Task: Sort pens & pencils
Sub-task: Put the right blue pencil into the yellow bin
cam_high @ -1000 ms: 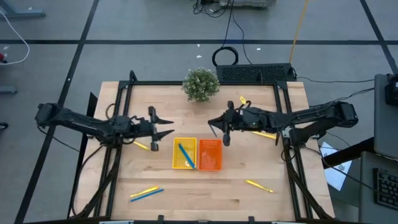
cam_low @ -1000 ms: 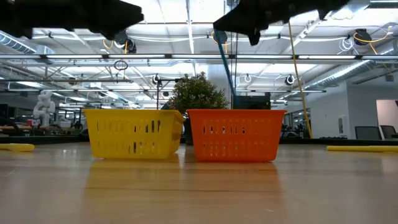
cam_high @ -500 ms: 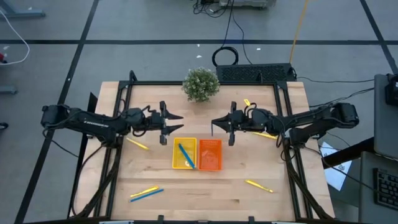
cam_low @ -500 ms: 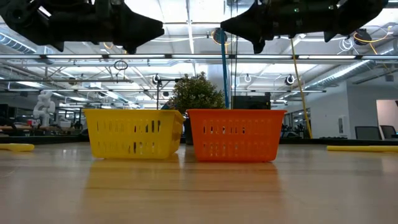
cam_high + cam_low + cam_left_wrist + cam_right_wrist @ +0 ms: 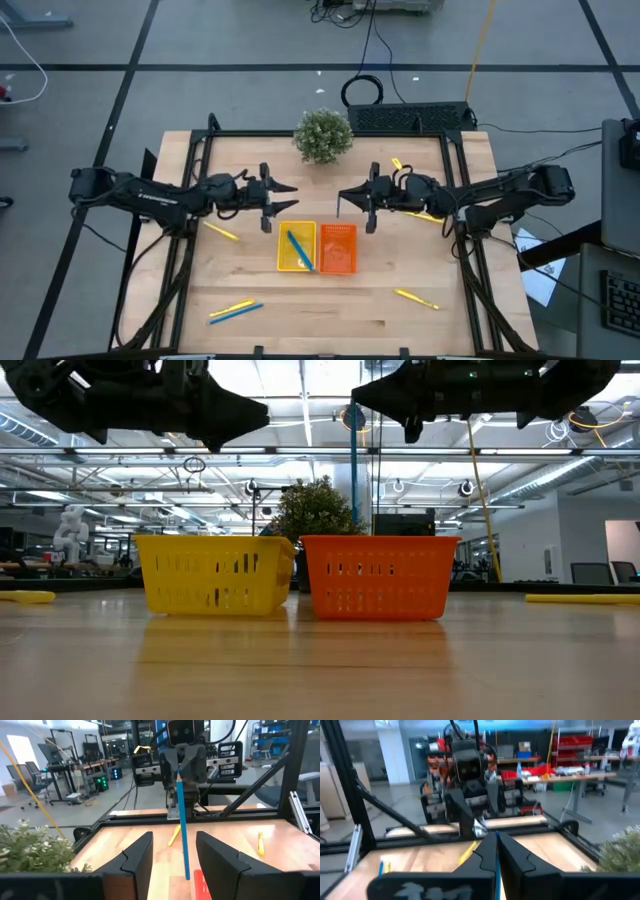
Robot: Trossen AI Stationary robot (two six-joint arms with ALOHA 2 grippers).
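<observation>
No lettering, label, brand, number or sign can be read anywhere in these views.

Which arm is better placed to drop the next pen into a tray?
Right. The right gripper is shut on a blue pen that hangs upright near the orange tray. The left gripper is open and empty.

In the low view both arms were cut off by the top edge; basket walls (image 5: 215,575) hid any contents
</observation>
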